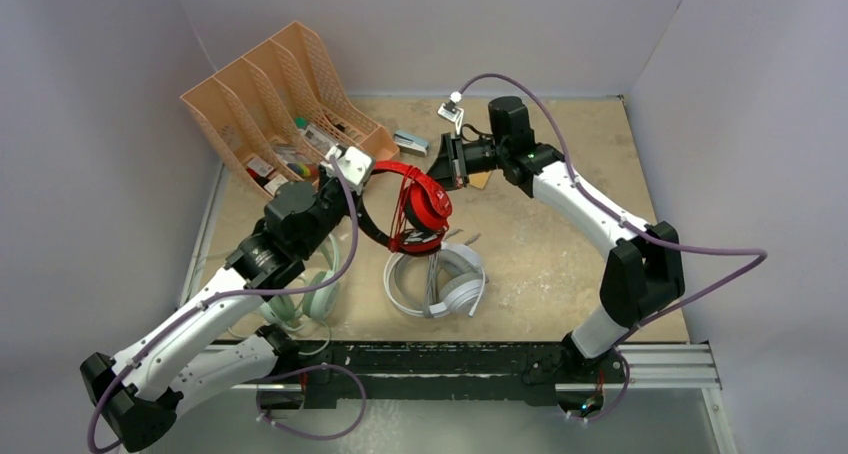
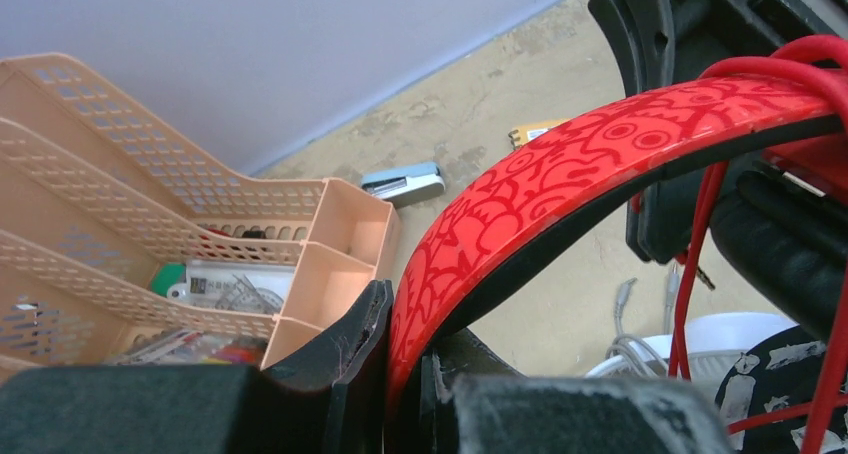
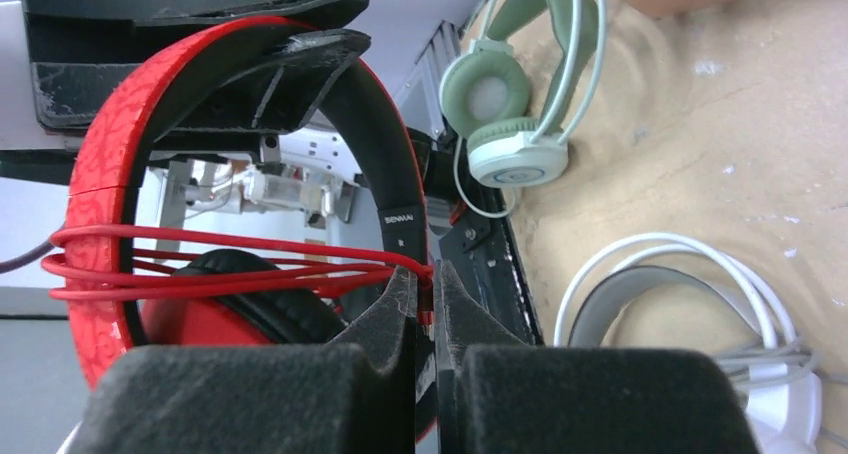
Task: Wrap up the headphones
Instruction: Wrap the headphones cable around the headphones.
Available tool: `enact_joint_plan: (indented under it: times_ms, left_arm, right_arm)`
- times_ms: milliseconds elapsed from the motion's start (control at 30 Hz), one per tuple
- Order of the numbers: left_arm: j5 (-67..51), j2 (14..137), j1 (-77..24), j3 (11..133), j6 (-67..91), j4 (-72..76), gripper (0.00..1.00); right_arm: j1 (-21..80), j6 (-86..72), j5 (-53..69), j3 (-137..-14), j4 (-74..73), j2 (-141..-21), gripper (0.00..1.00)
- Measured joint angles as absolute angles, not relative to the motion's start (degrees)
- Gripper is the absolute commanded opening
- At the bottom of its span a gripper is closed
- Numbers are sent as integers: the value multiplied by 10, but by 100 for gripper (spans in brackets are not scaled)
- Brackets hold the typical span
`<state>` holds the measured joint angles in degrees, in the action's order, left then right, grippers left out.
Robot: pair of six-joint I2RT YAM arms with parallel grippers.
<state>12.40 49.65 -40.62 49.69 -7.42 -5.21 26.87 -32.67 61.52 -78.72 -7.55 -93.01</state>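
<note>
Tabletop (image 1: 540, 244): tan, scuffed, with grey walls around.
Left gripper (image 2: 405, 374): reaching in from the left, clamped on the headband of the red-and-black headphones (image 1: 420, 202), held up mid-table.
Right gripper (image 3: 430, 304): opposite, pinched tight on the red cord (image 3: 220, 242), which is wound across the headset.
Around: white headphones (image 1: 440, 279) lie below; mint headphones (image 1: 300, 299) at near left; peach organizer (image 1: 270, 104) and stapler (image 1: 410, 141) behind.

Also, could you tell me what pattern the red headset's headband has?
The headband bears darker red swirls and circles; clearest in left wrist view.
</note>
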Motion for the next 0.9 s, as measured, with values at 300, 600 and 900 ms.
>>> enact_joint_plan:
  times_ms: [300, 600, 900]
  left_arm:
    - [104, 531, -406, 513, -112, 13, 0]
    - [40, 569, -405, 537, -117, 77, 0]
    - [3, 573, -403, 541, -117, 78, 0]
  right_arm:
    - [268, -601, 634, -665, 278, -914, 0]
    - [267, -733, 630, -638, 457, -914, 0]
    - [267, -691, 626, -639, 416, -912, 0]
